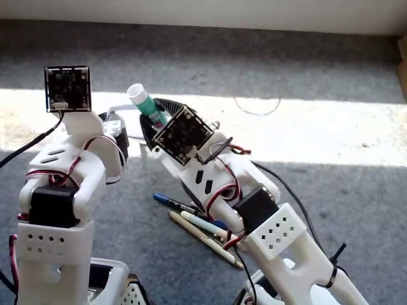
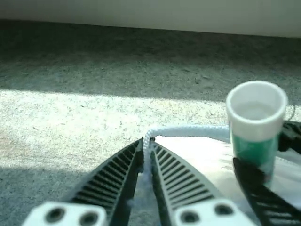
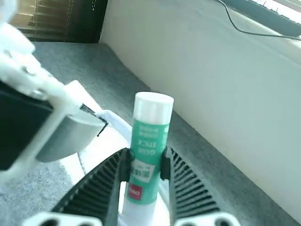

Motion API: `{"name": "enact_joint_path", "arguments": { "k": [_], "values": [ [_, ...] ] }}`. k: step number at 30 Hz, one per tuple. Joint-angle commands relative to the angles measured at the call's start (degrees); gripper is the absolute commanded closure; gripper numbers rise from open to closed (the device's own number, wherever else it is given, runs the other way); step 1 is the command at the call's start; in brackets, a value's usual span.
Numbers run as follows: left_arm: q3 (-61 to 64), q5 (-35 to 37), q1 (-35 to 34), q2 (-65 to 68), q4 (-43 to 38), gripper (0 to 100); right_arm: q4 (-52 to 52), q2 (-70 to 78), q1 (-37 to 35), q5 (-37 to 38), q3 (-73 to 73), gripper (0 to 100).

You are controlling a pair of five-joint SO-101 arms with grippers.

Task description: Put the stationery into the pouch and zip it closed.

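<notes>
Two claws busy: right gripper [image 3: 146, 155] clamped on glue stick [image 3: 149, 136]; left gripper [image 2: 146, 143] pinching pouch [image 2: 188, 130] rim, glue stick just beside.

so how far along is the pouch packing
Early: nothing is visibly packed yet. In hand: the right claw grips the glue stick over the pouch, whose rim the left claw pinches. Left: the pens on the carpet, then zipping.
</notes>
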Motion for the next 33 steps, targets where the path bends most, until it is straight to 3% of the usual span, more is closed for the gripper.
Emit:
{"name": "enact_joint_path", "arguments": {
  "k": [1, 17, 26, 33],
  "values": [
    [0.4, -0.4, -1.1, 2.4, -0.1, 99, 3.7, -2.2, 0.9, 0.6, -2.4, 99.3],
    [0.4, -0.4, -1.1, 2.4, -0.1, 99, 6.9, -2.2, 1.0, 0.4, -5.7, 99.1],
    [0.4, -0.4, -1.1, 2.4, -0.1, 99, 13.7, -2.2, 1.0, 0.4, -8.9, 98.8],
    [0.4, -0.4, -1.1, 2.4, -0.1, 99, 13.8, -2.2, 1.0, 0.3, -8.8, 88.9]
  ]
}}
